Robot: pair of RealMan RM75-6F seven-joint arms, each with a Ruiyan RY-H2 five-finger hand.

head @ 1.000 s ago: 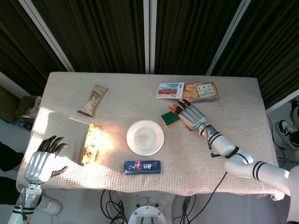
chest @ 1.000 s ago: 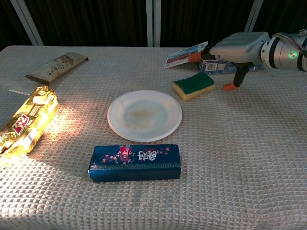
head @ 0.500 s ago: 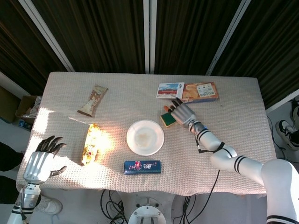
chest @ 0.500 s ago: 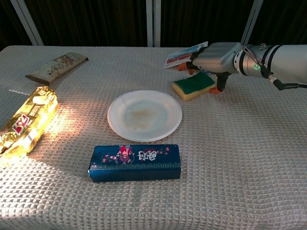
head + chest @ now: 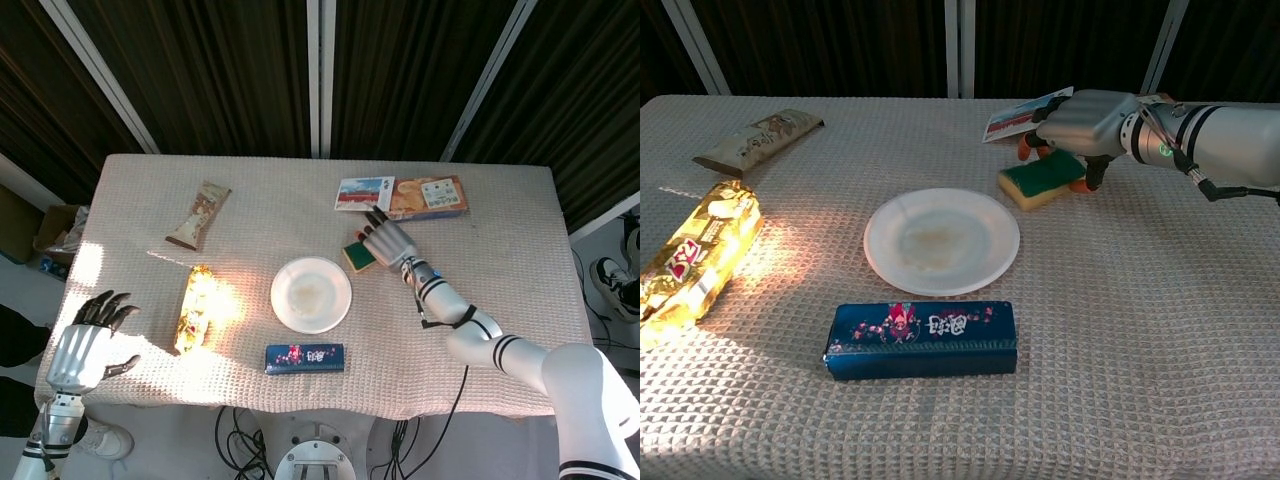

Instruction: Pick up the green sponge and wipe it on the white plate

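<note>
The green sponge (image 5: 357,258) (image 5: 1038,182), yellow underneath, lies on the cloth just right of and behind the white plate (image 5: 311,294) (image 5: 940,240). My right hand (image 5: 388,240) (image 5: 1090,118) lies low over the sponge's far right part, leaving most of its top in view. Its fingers are spread along the back and the thumb reaches down at the sponge's right end. The sponge still rests flat on the table. My left hand (image 5: 82,345) hovers open at the table's near left corner, far from both, and shows only in the head view.
A blue box (image 5: 305,357) (image 5: 922,340) lies in front of the plate. A yellow snack pack (image 5: 198,307) (image 5: 695,260) and a brown bar (image 5: 198,214) (image 5: 760,140) are at the left. A flat printed carton (image 5: 402,196) (image 5: 1025,115) sits behind the sponge.
My right hand has moved left and down from beside the sponge to over it, the thumb drawing in to its right end. The sponge has not moved. The left hand drifted slightly.
</note>
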